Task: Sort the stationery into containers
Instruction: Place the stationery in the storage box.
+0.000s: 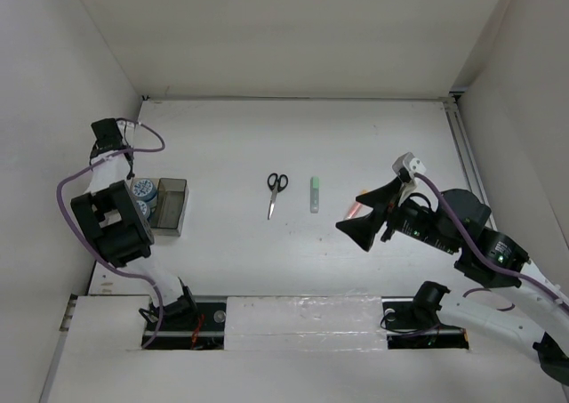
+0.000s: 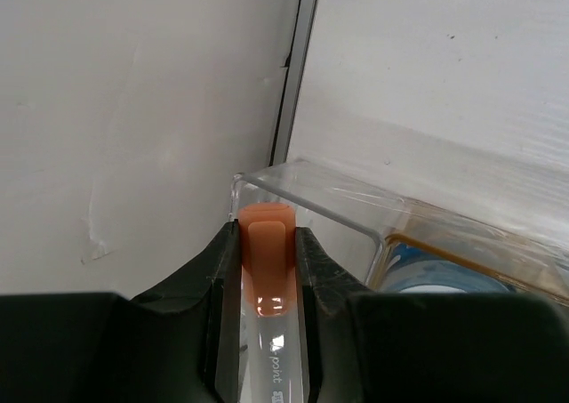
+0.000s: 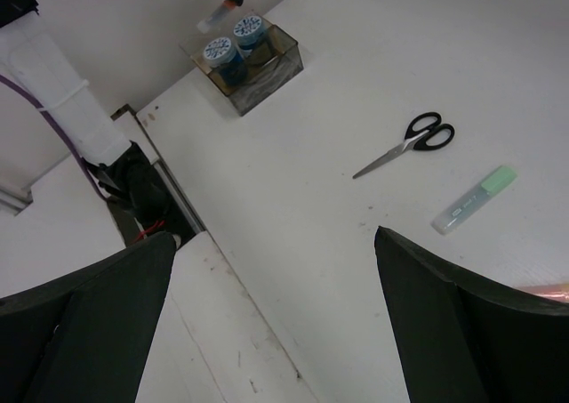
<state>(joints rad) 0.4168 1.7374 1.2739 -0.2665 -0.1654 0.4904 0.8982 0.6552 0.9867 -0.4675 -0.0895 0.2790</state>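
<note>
2 rolls [image 3: 220, 51] fill clear bin [image 2: 356, 222]; left fingers [image 2: 213, 283] clamp orange-capped pen [image 2: 267, 261], right fingers [image 3: 453, 332] spread empty.

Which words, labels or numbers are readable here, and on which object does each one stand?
"point": on the clear barrel of the orange-capped pen between the left fingers.
Smaller print below it: too blurred to read.
Marking on the green-capped pen: too small to read.

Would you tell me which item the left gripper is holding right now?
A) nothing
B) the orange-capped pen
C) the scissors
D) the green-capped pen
B: the left wrist view shows the left gripper shut on the orange-capped pen; the scissors and green-capped pen lie on the table.
</note>
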